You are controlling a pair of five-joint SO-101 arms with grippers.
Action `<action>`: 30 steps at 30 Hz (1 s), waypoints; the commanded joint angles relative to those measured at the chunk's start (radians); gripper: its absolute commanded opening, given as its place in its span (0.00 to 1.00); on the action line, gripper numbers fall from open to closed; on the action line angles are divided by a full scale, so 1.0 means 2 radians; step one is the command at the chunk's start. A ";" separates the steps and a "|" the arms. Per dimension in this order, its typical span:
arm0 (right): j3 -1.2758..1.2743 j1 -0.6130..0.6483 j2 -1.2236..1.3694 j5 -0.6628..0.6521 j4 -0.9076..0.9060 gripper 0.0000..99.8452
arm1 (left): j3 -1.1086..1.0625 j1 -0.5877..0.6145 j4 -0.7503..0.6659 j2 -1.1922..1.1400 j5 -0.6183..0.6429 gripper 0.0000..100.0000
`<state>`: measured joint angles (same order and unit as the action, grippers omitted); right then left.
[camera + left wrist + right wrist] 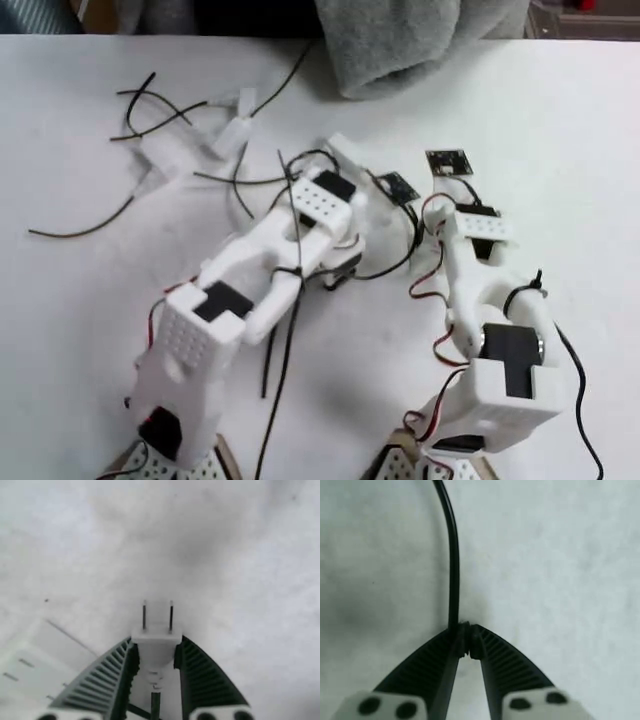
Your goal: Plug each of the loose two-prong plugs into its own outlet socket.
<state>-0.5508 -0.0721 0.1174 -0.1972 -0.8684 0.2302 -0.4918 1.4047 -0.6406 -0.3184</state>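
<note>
My left gripper is shut on a white two-prong plug just above the white table. The two prongs point away from the wrist. A white outlet block with slots lies close beside the left finger. In the high view the left arm stretches to the table's middle. My right gripper is shut, its tips touching. A black cable runs up to its tip; I cannot tell if it is pinched. Loose white plugs with black cords lie at the far left.
A grey cloth hangs over the table's far edge. Another loose plug and a long cord lie left of the arms. The right arm stands close beside the left arm.
</note>
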 commanded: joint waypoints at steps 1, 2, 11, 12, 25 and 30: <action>0.003 -0.003 -0.003 0.004 0.015 0.02 | 0.008 0.003 0.007 0.007 -0.003 0.02; 0.003 -0.006 -0.003 0.004 0.015 0.02 | 0.007 0.003 0.008 0.017 -0.002 0.02; 0.002 -0.013 -0.006 0.005 0.014 0.02 | -0.152 0.007 -0.056 0.258 -0.002 0.02; 0.002 -0.013 -0.006 0.005 0.014 0.02 | -0.186 0.004 -0.081 0.292 -0.002 0.02; 0.002 -0.012 -0.006 0.005 0.015 0.02 | -0.619 -0.005 -0.418 0.708 -0.001 0.02; 0.002 -0.010 -0.006 0.002 0.015 0.02 | -0.774 -0.003 -0.571 0.867 0.000 0.02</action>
<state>-0.5508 -0.0783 0.1174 -0.1972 -0.8684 -1.1707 -0.4856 0.4488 0.8907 -0.3214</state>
